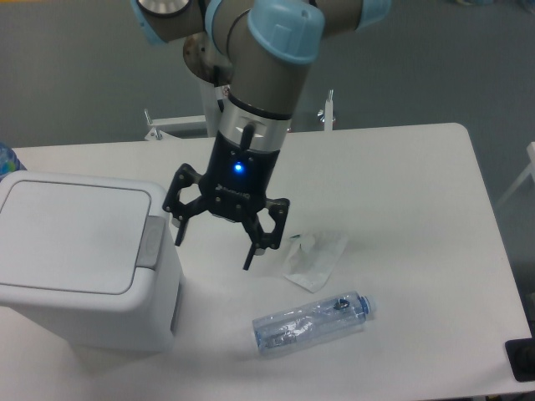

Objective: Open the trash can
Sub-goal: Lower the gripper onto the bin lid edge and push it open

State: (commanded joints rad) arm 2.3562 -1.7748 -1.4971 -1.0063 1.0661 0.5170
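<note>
Hand (216,243) hangs spread wide and empty above the worktop (418,184), just beside the trash can (79,263) at the left edge, its lid shut. That bin looks stiff, light, smooth plastic; pressing the grey push-button strip (151,241) on its right rim seems the way in. Rightward lie a crumpled wrapper (315,259) and clear bottle (311,322), leaving room between

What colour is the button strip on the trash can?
Grey. The button strip sits on the white trash can, at its lid's right edge, seen in the fixed camera view.
</note>
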